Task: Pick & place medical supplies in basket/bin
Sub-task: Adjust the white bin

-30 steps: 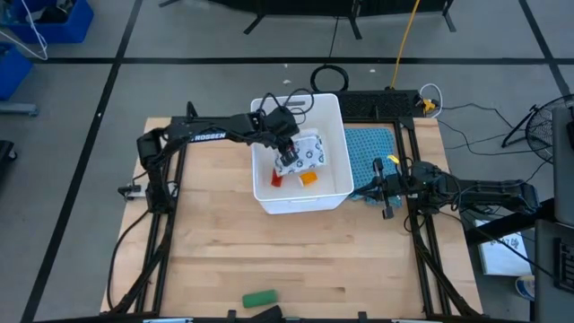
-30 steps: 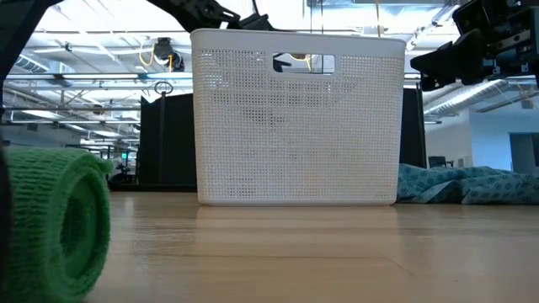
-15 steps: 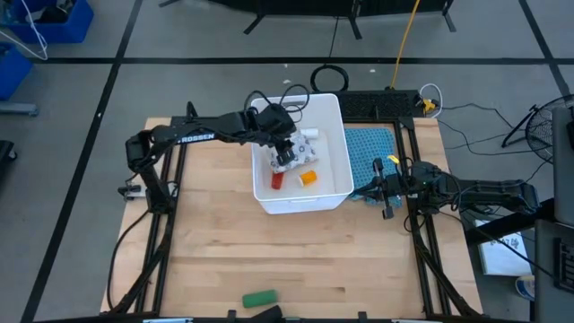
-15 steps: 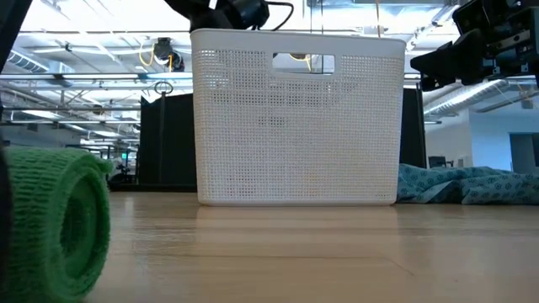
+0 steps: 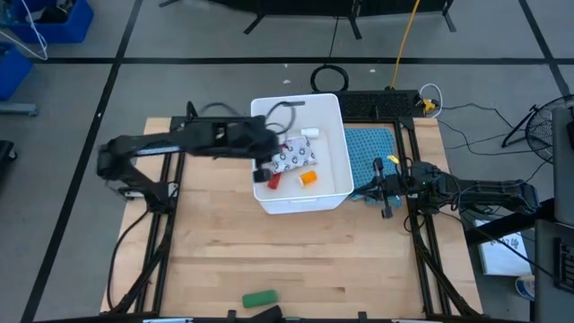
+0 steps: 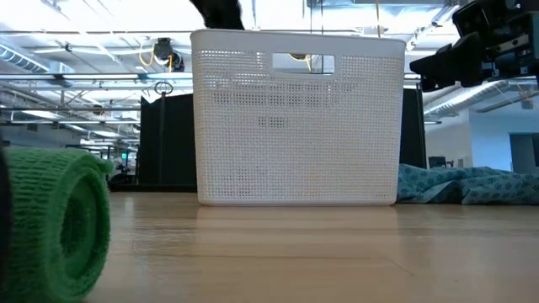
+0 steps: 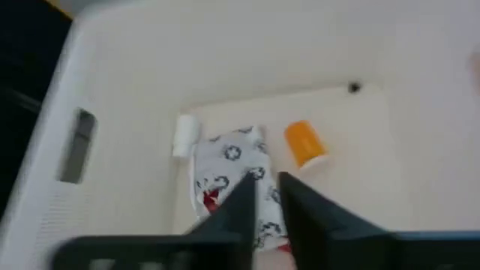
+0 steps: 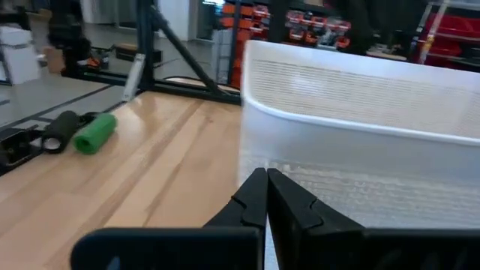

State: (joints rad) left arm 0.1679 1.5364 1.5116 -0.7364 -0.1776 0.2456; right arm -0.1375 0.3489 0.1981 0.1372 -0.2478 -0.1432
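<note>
The white bin stands at the table's far middle. On its floor lie the white printed pouch, a red bottle, an orange bottle and a white bottle. My left gripper hovers over the bin's left wall; its fingers stand a narrow gap apart above the pouch, touching nothing. My right gripper waits shut beside the bin's right wall, over the teal cloth. A green roll and a dark block lie at the table's near edge.
The teal cloth lies right of the bin under my right arm. Bare wood spreads between the bin and the near edge. In the low view the green roll fills the left foreground, and the bin's perforated wall hides its contents.
My left gripper has risen out of the bin and drawn back toward the table's left edge, its arm folding back. It was at the pouch a second ago and is now clear of it. The pouch lies flat on the bin floor between the bottles.
</note>
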